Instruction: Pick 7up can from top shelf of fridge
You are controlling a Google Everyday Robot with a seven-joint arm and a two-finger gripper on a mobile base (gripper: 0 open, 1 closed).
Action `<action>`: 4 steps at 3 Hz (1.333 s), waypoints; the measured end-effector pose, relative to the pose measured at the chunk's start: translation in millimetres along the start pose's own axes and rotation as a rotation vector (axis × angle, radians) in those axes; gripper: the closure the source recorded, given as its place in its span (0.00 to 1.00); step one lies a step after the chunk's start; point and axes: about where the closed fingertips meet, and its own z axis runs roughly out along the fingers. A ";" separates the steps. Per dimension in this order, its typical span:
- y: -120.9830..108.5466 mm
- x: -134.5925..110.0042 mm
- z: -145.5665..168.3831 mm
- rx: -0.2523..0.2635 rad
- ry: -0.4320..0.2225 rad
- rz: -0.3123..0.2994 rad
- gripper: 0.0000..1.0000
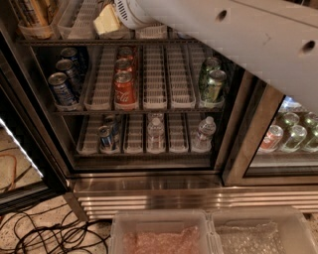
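The fridge (149, 184) has its left door open. Its top shelf (74, 42) holds white slotted lane trays (84, 20). Several tall yellow-gold cans stand at the far left of that shelf, cut off by the top edge of the view. My gripper (107, 20), cream-coloured on the end of the white arm (223, 34), is at top-shelf height over the trays, to the right of the yellow-gold cans and apart from them.
The middle shelf holds blue cans (62, 88), red cola cans (125, 87) and green-gold cans (213, 83). The lower shelf holds a small can (105, 138) and water bottles (155, 131). Two plastic bins (159, 233) and cables (44, 233) lie on the floor.
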 end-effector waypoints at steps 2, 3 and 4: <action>10.8 -21.4 10.1 -0.020 -0.037 -0.010 0.35; 15.4 -28.2 14.2 -0.031 -0.048 -0.016 0.39; 19.2 -33.8 17.7 -0.045 -0.059 -0.024 0.39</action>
